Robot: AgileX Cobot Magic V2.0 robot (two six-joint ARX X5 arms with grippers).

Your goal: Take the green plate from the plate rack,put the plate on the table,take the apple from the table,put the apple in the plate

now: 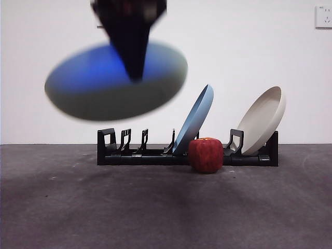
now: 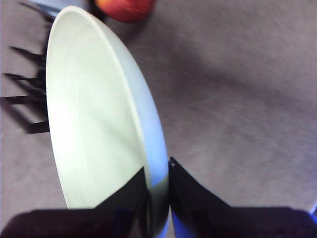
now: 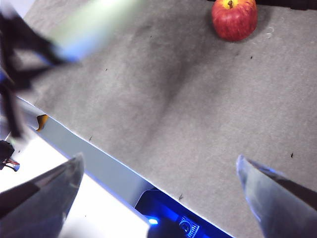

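The left claw (image 2: pixel 157 198), clamped on the green plate's (image 1: pixel 116 80) rim, holds it tilted in the air above the rack (image 1: pixel 187 154), so it should level and lower it onto bare surface (image 1: pixel 104 207) clear of the apple (image 1: pixel 206 154), while the right claw (image 3: pixel 158 188) waits apart.

Green plate (image 1: pixel 104 96) airborne, apple (image 1: pixel 206 155) tabled

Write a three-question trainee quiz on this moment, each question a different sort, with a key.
1. True or false: the green plate rests in the plate rack.
2. Which gripper holds that plate? A left gripper B right gripper
3. Fill in: the apple sits on the ____ in front of the rack.

Key: 1 false, it is held in the air; 2 A; 3 table.
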